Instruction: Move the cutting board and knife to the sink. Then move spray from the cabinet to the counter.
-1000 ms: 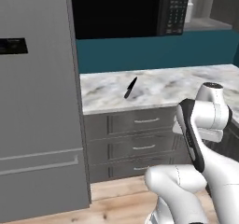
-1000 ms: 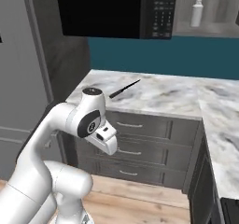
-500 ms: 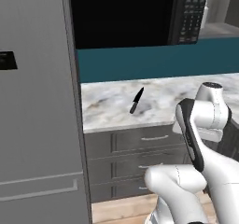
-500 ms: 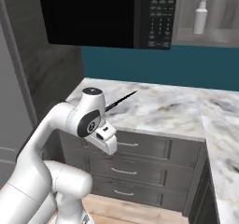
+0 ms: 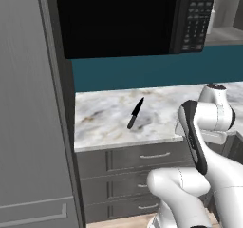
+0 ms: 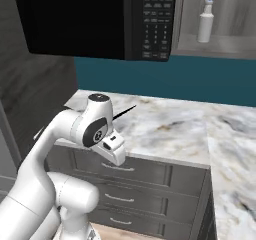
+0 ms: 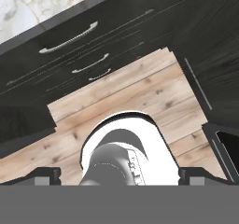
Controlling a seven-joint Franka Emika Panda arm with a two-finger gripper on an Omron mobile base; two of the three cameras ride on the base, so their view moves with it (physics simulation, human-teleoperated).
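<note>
A: What's the biggest thing here?
B: The counter (image 5: 109, 118), above and beyond the gripper (image 7: 119, 175), which points down at the floor (image 7: 140, 87).
A: And in the cabinet (image 6: 220, 44)?
B: The spray (image 6: 205, 19), upright, high above.
A: The knife (image 5: 135, 113)?
B: Flat on the counter.
A: Fingers?
B: Spread wide, empty.

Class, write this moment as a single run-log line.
gripper: open, empty, aimed at floor | knife: lying on counter | spray: upright in cabinet | arm: tucked
</note>
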